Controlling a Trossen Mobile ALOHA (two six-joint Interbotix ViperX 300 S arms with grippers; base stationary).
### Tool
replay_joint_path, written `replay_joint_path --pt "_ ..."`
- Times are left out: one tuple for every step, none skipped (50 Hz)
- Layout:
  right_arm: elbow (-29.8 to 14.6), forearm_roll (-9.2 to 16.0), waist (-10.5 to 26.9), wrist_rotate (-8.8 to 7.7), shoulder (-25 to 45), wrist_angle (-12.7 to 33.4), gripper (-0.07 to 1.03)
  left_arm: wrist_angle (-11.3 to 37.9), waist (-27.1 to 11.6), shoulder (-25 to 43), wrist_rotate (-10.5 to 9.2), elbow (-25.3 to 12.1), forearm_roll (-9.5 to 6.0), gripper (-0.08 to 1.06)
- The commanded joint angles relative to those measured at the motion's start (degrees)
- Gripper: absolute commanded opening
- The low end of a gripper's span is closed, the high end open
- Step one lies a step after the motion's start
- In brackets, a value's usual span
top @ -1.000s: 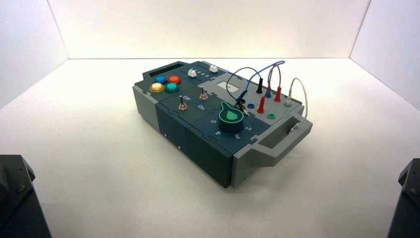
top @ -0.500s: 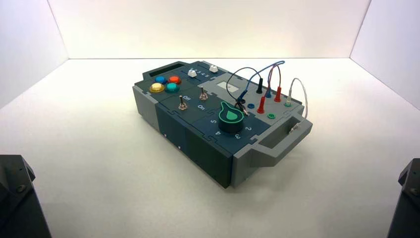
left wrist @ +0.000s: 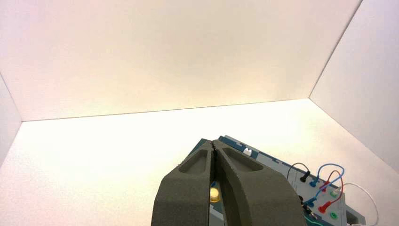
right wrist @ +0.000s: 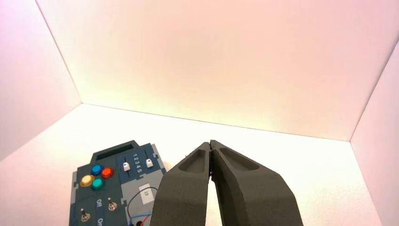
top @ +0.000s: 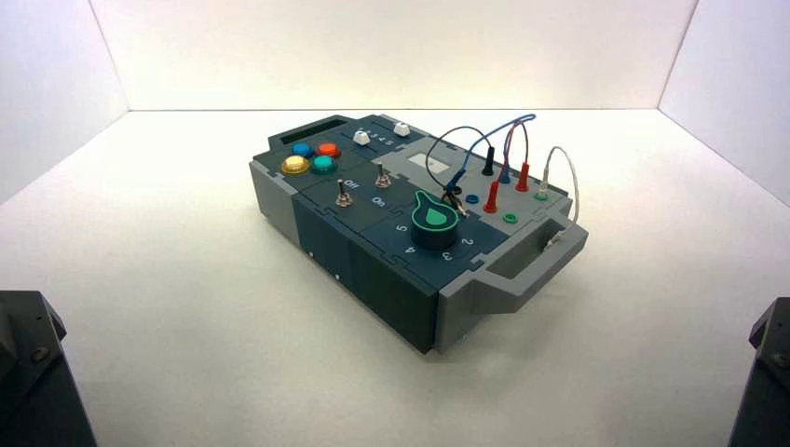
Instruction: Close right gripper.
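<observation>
My right gripper [right wrist: 210, 143] is shut and empty, its dark fingertips touching, held in the air well back from the box [right wrist: 77, 197]. In the high view the right arm's base [top: 766, 372] shows at the bottom right corner. My left gripper [left wrist: 213, 143] is also shut and empty, parked back from the box [left wrist: 287, 170]; its arm's base [top: 33, 377] shows at the bottom left corner. The dark blue and grey box [top: 373, 279] stands turned on the white table, apart from both grippers.
The box bears four coloured buttons [top: 312, 157], two white sliders [top: 361, 137], two toggle switches [top: 343, 194], a green knob [top: 434, 220] and plugged wires [top: 494, 154], with a grey handle [top: 522, 270] at its right end. White walls enclose the table.
</observation>
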Motion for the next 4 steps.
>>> replay_joint_path --pt "-0.79 -0.09 0.00 -0.09 1.05 -0.44 -0.02 -0.44 0.35 0.44 -0.09 -0.97 -0.09 -0.03" --pt "-0.70 -0.09 0.09 -0.09 1.05 -0.53 -0.02 -0.44 0.35 0.44 -0.09 -1.05 -0.18 -0.03" --pt "-0.70 0.00 0.09 0.00 1.14 -0.53 -0.02 -0.44 0.35 0.44 -0.09 -1.05 -0.09 -0.03" --pt "-0.62 0.00 0.09 0.09 1.14 -0.53 -0.02 -0.53 0.35 0.35 -0.09 -0.97 -0.18 -0.03"
